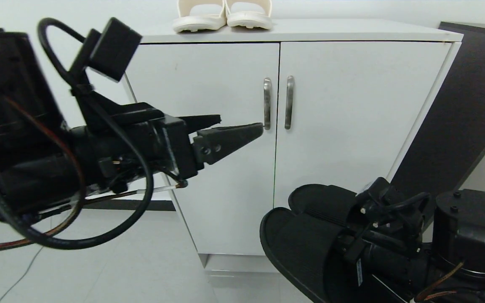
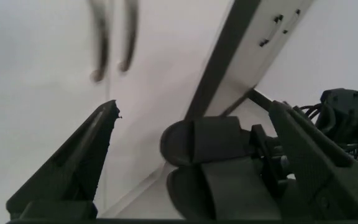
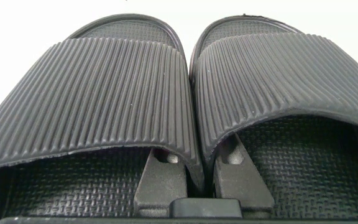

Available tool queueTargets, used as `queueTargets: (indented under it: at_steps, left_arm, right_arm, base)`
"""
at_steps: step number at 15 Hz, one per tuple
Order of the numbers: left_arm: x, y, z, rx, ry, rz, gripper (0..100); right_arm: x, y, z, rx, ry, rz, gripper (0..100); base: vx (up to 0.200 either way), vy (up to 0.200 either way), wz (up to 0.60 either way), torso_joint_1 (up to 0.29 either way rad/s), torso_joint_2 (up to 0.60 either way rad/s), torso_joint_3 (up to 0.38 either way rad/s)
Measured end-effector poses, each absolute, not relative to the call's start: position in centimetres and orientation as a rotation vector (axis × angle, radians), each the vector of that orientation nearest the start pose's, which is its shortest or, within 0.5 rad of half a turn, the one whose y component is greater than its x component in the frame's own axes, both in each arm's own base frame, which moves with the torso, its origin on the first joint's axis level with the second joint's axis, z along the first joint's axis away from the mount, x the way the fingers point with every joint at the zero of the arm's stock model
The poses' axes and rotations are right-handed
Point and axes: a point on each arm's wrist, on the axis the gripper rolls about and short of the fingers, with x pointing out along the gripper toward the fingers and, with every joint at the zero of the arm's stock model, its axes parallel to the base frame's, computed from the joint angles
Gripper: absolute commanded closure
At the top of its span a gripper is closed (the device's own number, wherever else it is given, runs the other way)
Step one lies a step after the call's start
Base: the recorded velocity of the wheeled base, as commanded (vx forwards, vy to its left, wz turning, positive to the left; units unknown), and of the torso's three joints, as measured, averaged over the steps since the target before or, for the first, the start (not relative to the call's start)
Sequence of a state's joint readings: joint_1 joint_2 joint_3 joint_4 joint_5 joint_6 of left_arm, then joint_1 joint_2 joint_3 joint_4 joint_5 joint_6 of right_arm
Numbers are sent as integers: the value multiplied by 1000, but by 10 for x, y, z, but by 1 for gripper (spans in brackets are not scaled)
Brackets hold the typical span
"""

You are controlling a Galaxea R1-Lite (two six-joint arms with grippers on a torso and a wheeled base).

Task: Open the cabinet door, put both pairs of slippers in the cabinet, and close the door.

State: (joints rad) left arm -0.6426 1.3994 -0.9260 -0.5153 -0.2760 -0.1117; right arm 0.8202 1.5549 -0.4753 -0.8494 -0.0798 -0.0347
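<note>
A white cabinet [image 1: 352,105] stands before me with both doors shut. Its two metal handles [image 1: 267,103] [image 2: 101,43] sit side by side at the centre seam. A pair of white slippers [image 1: 223,17] rests on the cabinet top. My left gripper [image 1: 240,123] [image 2: 194,109] is open, one fingertip [image 1: 259,127] just at the lower end of the left door's handle. Low at the right, my right gripper [image 3: 197,177] is shut on a pair of black slippers [image 1: 310,235] [image 2: 216,155] [image 3: 117,93]. It pinches their inner edges together and holds them in front of the right door.
A dark panel [image 1: 470,109] leans along the cabinet's right side. Pale floor [image 1: 112,269] lies in front and to the left, with a thin cable [image 1: 19,273] on it. A white wall stands behind.
</note>
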Motion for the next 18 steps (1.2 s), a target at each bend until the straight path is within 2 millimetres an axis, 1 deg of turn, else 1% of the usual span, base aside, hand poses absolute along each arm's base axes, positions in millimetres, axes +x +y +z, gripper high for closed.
queueTargets:
  at_steps: [3, 6, 9, 10, 12, 14, 18]
  left_arm:
    - [205, -177, 292, -111, 9, -972, 0]
    - [218, -196, 296, -111, 10, -1071, 0]
    - [229, -208, 299, -142, 72, -1145, 0]
    - [232, -211, 300, -167, 90, -1187, 0]
    - [236, -215, 304, -230, 119, -1213, 0]
    - [240, -217, 306, -241, 115, -1199, 0]
    - [246, -226, 303, -248, 110, -1112, 0]
  right_arm:
    - [168, 178, 157, -138, 205, 740, 100]
    - [169, 179, 155, -142, 212, 739, 100]
    - [170, 180, 154, -143, 215, 739, 100]
    - [170, 180, 154, -144, 216, 739, 100]
    - [170, 180, 154, -143, 214, 739, 100]
    - [170, 180, 154, -143, 215, 739, 100]
    - [171, 181, 153, -145, 219, 739, 100]
  base:
    - [0, 0, 0, 0, 0, 0]
    - [0, 0, 0, 0, 0, 0]
    - [0, 0, 0, 0, 0, 0]
    - [0, 0, 0, 0, 0, 0]
    - [0, 0, 0, 0, 0, 0]
    - [0, 0, 0, 0, 0, 0]
    - [0, 0, 0, 0, 0, 0]
